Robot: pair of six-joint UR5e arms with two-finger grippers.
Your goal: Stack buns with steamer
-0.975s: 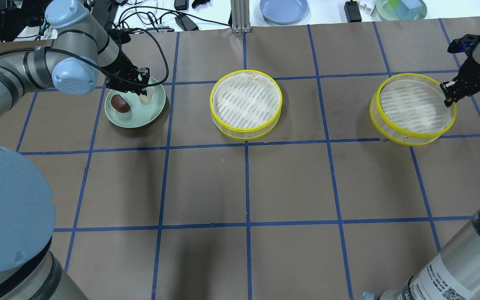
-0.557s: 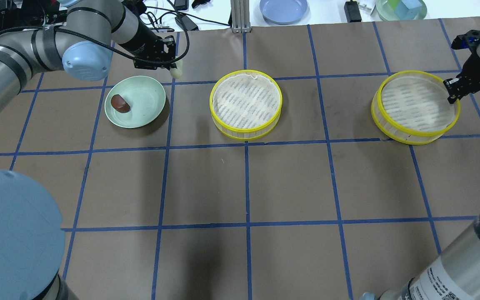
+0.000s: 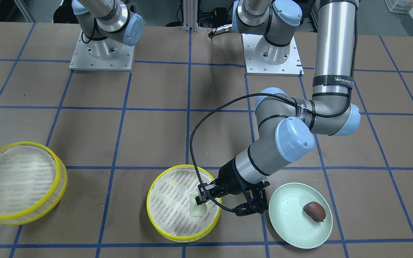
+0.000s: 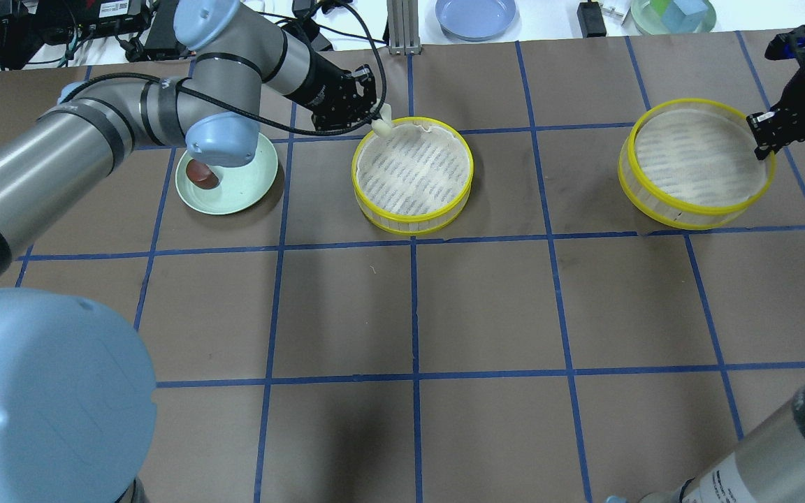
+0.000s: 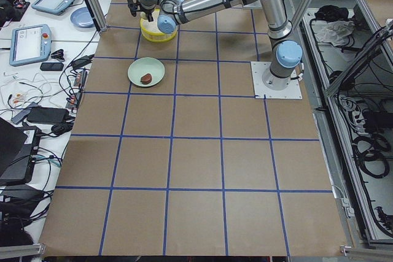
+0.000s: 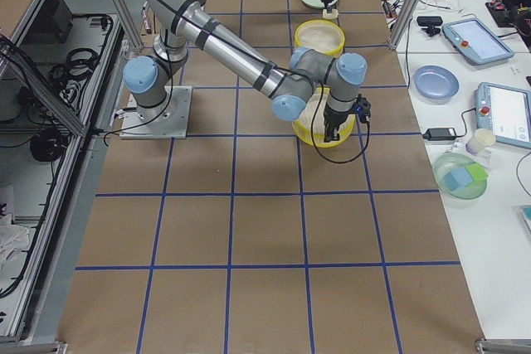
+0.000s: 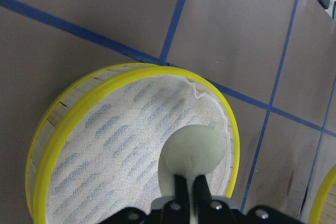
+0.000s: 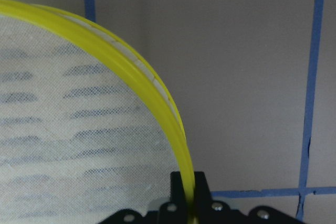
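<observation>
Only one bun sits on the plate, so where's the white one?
Overhead view, left of centre: the left tool holds the white bun over the middle basket's edge.

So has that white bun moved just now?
Yes. In the overhead view the white bun has gone right, off the green plate, to the far-left rim of the middle steamer, held in the left tool.

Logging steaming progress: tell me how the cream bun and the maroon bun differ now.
The pale cream oval bun is gripped in the left arm's jaws over the yellow-rimmed steamer basket; the dark maroon oval bun lies free on the pale green plate. Colour differs: cream against reddish-brown. Both are small ovals.
</observation>
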